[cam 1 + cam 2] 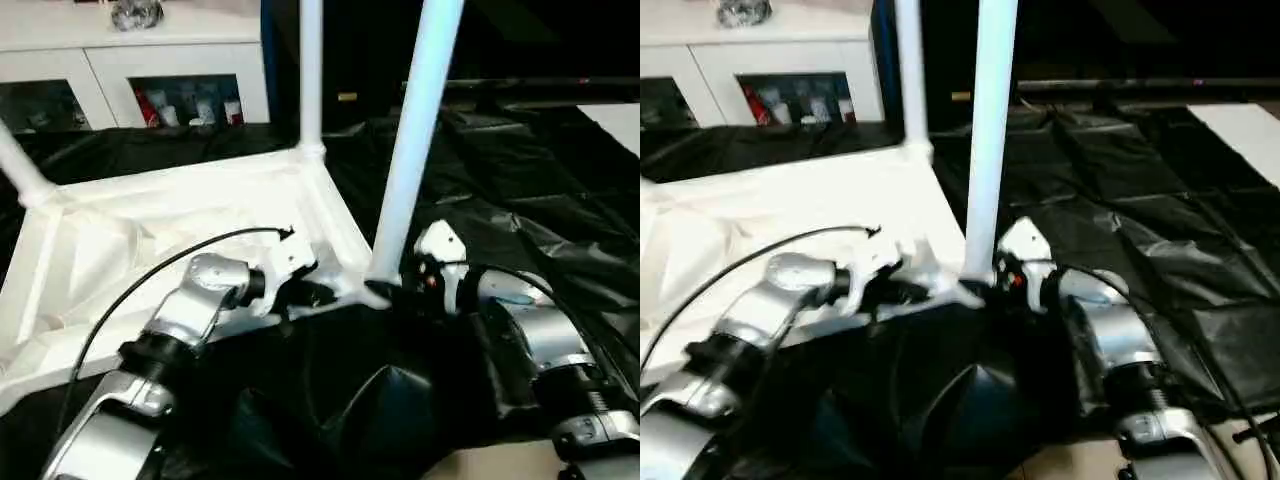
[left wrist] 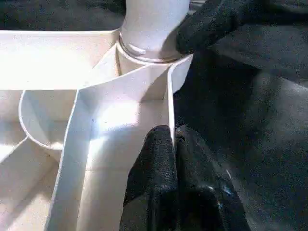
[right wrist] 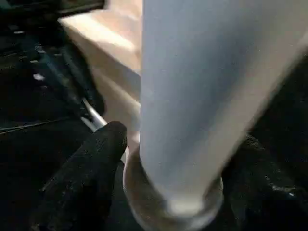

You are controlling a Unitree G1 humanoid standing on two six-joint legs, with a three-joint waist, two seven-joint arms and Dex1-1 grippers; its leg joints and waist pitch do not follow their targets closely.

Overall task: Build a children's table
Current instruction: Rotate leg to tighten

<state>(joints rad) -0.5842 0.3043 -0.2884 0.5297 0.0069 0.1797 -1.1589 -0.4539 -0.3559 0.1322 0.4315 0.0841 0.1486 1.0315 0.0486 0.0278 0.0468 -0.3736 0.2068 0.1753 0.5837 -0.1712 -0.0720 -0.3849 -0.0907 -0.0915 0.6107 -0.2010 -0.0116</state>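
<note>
While left fingers (image 2: 163,159) pinch tabletop (image 1: 150,215) rib, right fingers (image 3: 91,168) straddle leg (image 1: 410,150) base, clamp unclear; leg could tilt out.

Upright leg (image 1: 408,150) flanked by right tool (image 3: 168,192), far leg (image 1: 311,75) behind, black sheet (image 1: 560,180) open rightward

Silver, rounded forearms (image 1: 190,305) at lower left and lower right (image 1: 545,335), with black joint collars. Thin black cable (image 1: 150,270) arcing over the left one. White wrist housings, black textured tool fingers (image 2: 159,159).
</note>
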